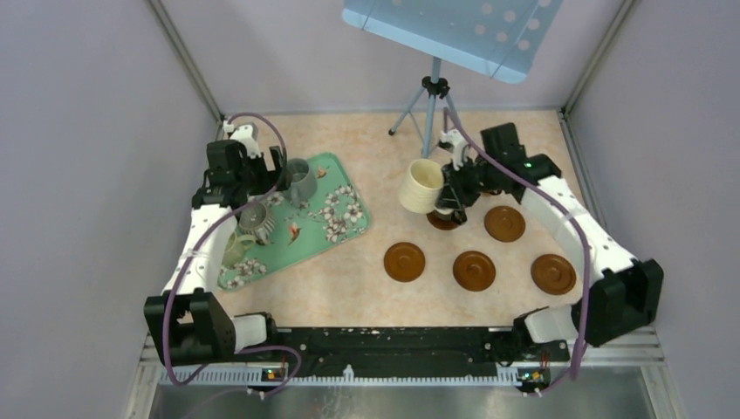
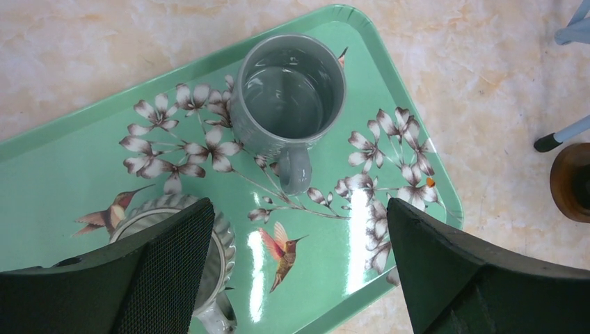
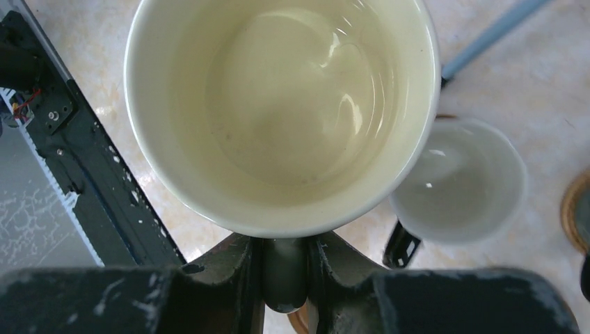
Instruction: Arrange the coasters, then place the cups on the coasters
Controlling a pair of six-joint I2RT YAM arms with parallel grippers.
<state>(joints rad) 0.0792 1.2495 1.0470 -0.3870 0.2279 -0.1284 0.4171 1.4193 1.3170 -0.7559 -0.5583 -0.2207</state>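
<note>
Over the beige counter (image 1: 366,148), held a tilted cream ceramic mug (image 3: 278,104) by its handle in the clamped right tool (image 3: 285,261), near a dark-handled mug (image 3: 459,181). Held the left tool (image 2: 299,223) apart. Risked swinging in that thin grip and knocking the neighbour.

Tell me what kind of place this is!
Probably a robot test booth, not a home: plain walls box in a small table, two robot arms are bolted at its edge, and a tripod stands behind.
</note>
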